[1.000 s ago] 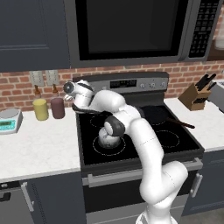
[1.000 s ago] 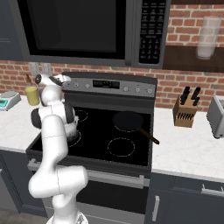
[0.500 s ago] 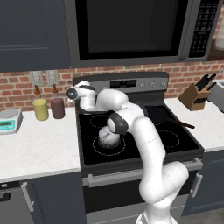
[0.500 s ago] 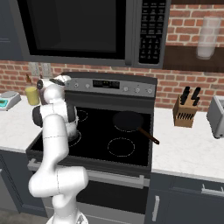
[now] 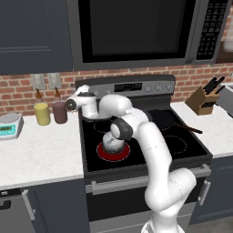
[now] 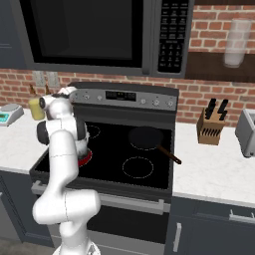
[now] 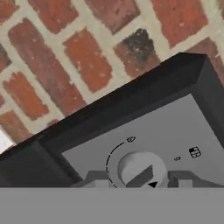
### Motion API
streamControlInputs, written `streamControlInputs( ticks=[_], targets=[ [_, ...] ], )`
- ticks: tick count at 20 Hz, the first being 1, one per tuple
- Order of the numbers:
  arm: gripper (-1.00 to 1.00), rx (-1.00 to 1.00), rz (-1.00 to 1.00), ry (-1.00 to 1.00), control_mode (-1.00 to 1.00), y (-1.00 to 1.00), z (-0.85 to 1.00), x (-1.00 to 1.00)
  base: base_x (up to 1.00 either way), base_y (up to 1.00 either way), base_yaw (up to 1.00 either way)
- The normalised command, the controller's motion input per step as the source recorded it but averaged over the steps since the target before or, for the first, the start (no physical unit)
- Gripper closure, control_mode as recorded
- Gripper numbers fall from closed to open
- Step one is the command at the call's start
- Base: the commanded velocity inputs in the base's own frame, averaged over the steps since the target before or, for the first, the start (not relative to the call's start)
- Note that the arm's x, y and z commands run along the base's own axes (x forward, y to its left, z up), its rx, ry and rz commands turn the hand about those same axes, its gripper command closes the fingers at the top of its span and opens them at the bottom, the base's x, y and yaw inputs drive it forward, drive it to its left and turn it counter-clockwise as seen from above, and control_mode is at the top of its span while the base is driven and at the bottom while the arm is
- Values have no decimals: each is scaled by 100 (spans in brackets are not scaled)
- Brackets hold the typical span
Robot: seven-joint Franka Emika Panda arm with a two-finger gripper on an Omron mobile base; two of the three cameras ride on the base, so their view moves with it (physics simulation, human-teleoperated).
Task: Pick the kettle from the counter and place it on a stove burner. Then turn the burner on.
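The grey-white kettle (image 5: 111,142) stands on the front-left stove burner (image 5: 103,155), which glows red around its base; the same red ring (image 6: 86,158) peeks out beside my arm in the right base view. My gripper (image 5: 84,96) (image 6: 66,94) is up at the left end of the stove's back control panel. In the hand view the gripper (image 7: 140,179) straddles a round grey knob (image 7: 141,168). Each fingertip (image 7: 98,178) sits slightly clear of the knob, so the gripper is open. The off-white counter (image 5: 41,150) lies to the left of the stove.
A yellow jar (image 5: 42,113), a maroon jar (image 5: 59,112) and a scale (image 5: 10,125) stand on the left counter. A black pan (image 5: 166,119) occupies the back-right burner. A knife block (image 5: 205,98) and toaster (image 6: 246,132) are on the right. The microwave (image 5: 136,32) hangs overhead.
The burner under the kettle has turned from a pale ring to glowing red. My hand stays at the left knob and its fingers have eased apart a little.
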Motion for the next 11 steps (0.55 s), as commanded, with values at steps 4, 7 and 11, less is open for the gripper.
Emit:
streamControlInputs(
  ticks=[4, 7, 11],
  targets=[
    [100, -39, 19, 7, -100, 38, 13, 9, 0, 0, 0],
    [100, -24, 10, 3, -100, 32, 9, 1, 0, 0, 0],
    [100, -1, 0, 0, -100, 1, 0, 0, 0, 0, 0]
  ],
)
